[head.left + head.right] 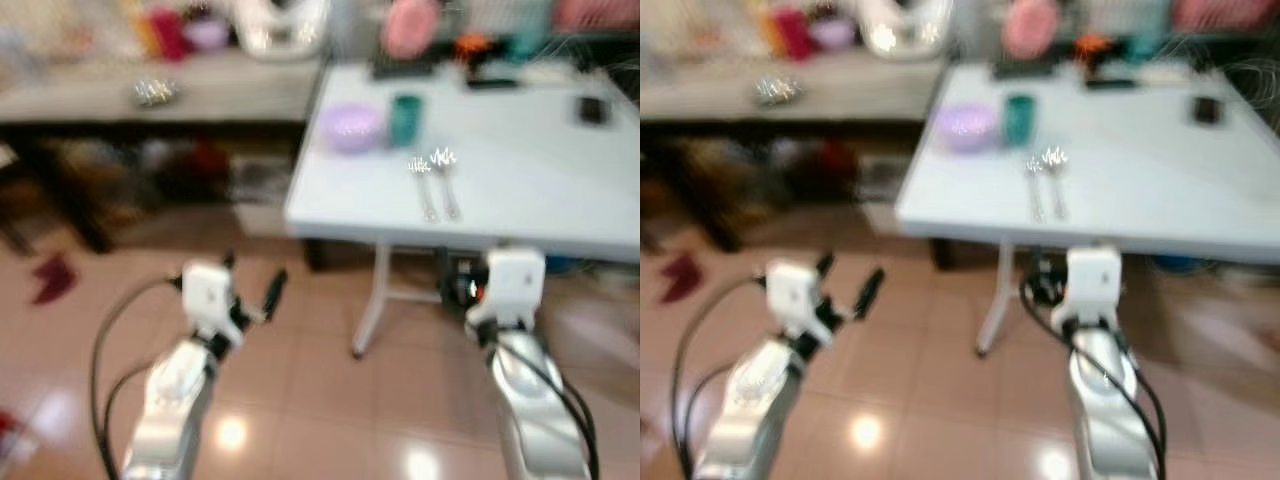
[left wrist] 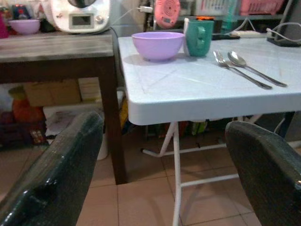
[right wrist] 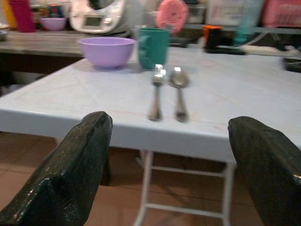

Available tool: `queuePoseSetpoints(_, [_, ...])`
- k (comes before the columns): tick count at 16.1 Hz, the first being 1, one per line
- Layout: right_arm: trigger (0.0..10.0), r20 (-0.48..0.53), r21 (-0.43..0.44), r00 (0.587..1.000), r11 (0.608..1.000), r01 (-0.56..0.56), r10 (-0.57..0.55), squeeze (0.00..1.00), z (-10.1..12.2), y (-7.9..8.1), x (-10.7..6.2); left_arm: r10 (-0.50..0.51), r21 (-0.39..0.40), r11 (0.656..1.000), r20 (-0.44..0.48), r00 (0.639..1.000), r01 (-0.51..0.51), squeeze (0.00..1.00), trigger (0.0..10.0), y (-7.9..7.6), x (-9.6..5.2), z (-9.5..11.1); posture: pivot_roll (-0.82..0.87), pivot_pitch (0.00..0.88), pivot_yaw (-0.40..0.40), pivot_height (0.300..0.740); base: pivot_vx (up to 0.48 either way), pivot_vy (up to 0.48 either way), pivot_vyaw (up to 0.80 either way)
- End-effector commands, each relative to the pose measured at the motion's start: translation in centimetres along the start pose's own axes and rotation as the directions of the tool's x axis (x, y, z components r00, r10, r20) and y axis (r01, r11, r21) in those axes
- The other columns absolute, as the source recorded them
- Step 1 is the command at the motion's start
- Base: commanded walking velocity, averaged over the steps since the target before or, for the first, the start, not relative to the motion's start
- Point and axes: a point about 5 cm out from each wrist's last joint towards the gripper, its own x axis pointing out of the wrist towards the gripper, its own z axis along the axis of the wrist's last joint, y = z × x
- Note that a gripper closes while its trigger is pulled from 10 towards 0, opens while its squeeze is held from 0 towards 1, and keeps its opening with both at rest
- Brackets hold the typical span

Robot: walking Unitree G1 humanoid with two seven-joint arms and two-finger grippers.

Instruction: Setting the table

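A white folding table stands ahead of me on the right. On its near-left part sit a purple bowl and a teal cup, side by side. A fork and a spoon lie parallel just in front of the cup. My left gripper hangs open and empty over the tiled floor, left of the table leg. In the right wrist view my right gripper is open and empty, level with the table's near edge and facing the fork and spoon.
A dark wooden side table with a white appliance and small items stands to the left, boxes stored beneath it. A pink fan, cables and a black phone sit on the table's far side. A red item lies on the floor.
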Motion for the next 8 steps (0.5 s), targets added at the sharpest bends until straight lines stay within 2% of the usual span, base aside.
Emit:
queuePoseSetpoints(1, [10.0, 0.023, 0.007, 1.0, 1.0, -0.009, 0.009, 0.0, 0.5, 0.4, 0.1, 0.004, 0.017, 1.0, 0.008, 1.0, -0.004, 0.0, 10.0, 0.6, 0.1, 0.6, -0.21, 0.064, 0.072, 0.74, 0.424, 0.0, 0.0])
queuePoseSetpoints(7, [10.0, 0.025, 0.018, 1.0, 1.0, -0.01, 0.01, 0.0, 0.7, 0.3, 0.1, -0.047, 0.004, 0.999, 0.01, 0.999, 0.047, 0.0, 10.0, -0.5, 0.2, 0.5, -0.21, 0.067, 0.066, 0.74, 0.427, 0.0, 0.0])
queuePoseSetpoints(8, [10.0, 0.023, 0.017, 1.0, 1.0, -0.012, 0.011, 0.0, 0.7, 0.3, 0.1, -0.057, 0.005, 0.998, 0.01, 0.998, 0.057, 0.0, 10.0, -0.6, 0.2, 0.5, -0.21, 0.066, 0.066, 0.74, 0.435, 0.0, -0.69])
